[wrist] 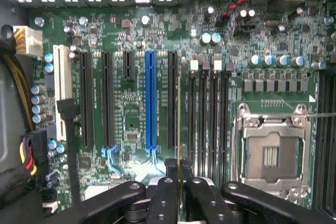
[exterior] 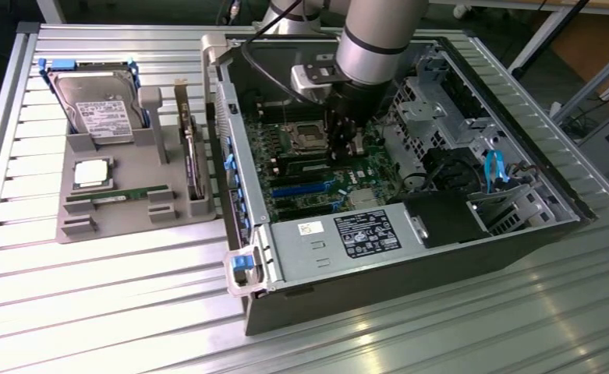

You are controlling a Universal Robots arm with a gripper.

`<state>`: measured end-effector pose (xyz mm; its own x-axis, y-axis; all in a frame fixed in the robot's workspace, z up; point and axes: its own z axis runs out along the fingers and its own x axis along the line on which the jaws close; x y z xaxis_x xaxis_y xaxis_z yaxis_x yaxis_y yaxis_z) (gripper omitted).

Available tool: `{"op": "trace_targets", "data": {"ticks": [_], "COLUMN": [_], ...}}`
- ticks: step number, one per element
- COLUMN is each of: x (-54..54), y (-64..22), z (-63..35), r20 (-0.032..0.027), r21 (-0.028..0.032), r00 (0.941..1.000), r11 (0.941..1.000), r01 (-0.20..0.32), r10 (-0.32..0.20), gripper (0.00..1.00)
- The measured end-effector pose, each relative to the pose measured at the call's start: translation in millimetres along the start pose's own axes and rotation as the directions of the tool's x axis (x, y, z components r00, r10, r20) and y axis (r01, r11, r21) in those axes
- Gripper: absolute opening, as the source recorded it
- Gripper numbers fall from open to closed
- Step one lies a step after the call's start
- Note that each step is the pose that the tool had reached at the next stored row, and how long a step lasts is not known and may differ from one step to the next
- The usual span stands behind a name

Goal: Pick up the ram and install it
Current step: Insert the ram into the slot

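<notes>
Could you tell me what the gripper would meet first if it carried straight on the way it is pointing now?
The gripper, shut on the ram, points at the motherboard. The ram's edge would probably touch first, at or just beside the black memory slots; depth is unclear.

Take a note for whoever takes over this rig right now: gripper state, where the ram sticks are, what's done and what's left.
Gripper: shut on the ram, held edge-on over the motherboard inside the computer case.
Second ram stick: lying on the grey tray, beside the case.
Done: pick-up.
Left: the memory slots look empty; the ram is not yet seated.
</notes>
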<state>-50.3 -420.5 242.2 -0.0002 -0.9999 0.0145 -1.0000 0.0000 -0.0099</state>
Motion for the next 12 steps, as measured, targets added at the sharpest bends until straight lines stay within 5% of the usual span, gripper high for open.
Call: {"op": "trace_targets", "data": {"ticks": [12], "x": [-9.1], "y": [2.5], "z": [-0.1], "r20": [-0.0008], "r21": [0.0000], "r00": [1.0000], "r11": [1.0000], "r01": [0.000], "r10": [0.000], "gripper": [0.13]}}
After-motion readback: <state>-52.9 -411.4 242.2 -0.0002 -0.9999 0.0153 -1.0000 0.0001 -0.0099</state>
